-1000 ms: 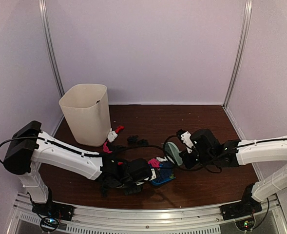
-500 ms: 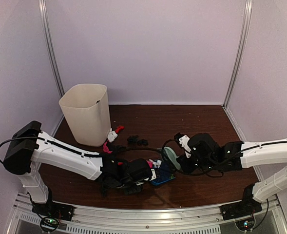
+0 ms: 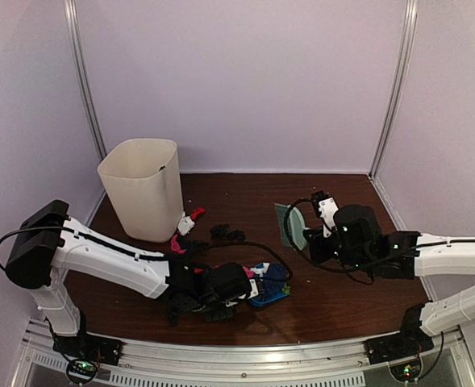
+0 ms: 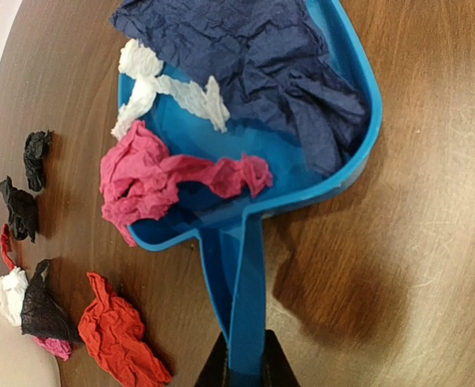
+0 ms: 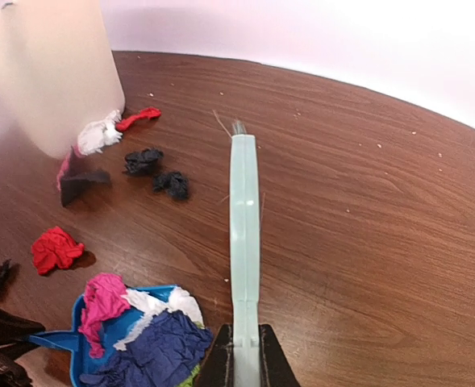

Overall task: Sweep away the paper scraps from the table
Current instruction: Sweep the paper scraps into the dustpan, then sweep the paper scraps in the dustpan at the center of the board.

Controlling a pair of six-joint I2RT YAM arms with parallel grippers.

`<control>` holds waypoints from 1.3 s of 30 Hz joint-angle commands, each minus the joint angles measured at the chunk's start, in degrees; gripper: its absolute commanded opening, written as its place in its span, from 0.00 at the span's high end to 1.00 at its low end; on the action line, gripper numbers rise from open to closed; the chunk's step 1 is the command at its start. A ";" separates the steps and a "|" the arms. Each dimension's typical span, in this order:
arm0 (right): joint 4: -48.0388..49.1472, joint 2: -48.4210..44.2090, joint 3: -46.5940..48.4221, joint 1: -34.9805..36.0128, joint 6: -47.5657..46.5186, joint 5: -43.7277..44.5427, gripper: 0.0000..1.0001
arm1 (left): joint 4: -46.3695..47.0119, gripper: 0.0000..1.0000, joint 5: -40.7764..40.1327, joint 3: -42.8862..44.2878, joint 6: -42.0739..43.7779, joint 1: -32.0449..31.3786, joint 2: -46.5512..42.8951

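High rear camera overlooks table; wrists share dustpan.

1. Robot lab test cell, a closed booth built round a workbench.
2. Plain pale lilac wall panels close in the back and both sides. Slim silver aluminium corner posts frame them.
3. Dark reddish-brown wood-grain table ends in a silver metal front rail.
4. Two white jointed robot arms stand on black bases at that rail. Small indicator lights glow below, and thin black cables loop loose.
5. Tall cream plastic bin stands at the table's back left.
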 commanded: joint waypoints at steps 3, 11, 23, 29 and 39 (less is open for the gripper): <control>13.69 2.15 1.49 -1.03 3.45 -12.43 1.00 | 3.93 1.00 0.98 -2.28 -0.50 -0.24 -2.38; 17.44 12.33 4.89 -1.25 10.36 -25.75 1.00 | 5.09 1.00 0.72 -3.28 -0.25 -0.24 -2.76; 12.41 19.70 7.17 -2.57 11.34 -29.54 1.00 | 5.70 1.00 0.83 -4.09 -0.40 -0.24 -2.78; 7.92 13.61 3.70 -3.64 11.84 -21.96 1.00 | 5.60 1.00 0.16 -3.99 -0.39 -0.24 -2.77; -0.27 4.53 -0.90 -4.88 13.28 -11.44 1.00 | 5.48 1.00 -0.32 -3.48 -0.35 -0.24 -2.50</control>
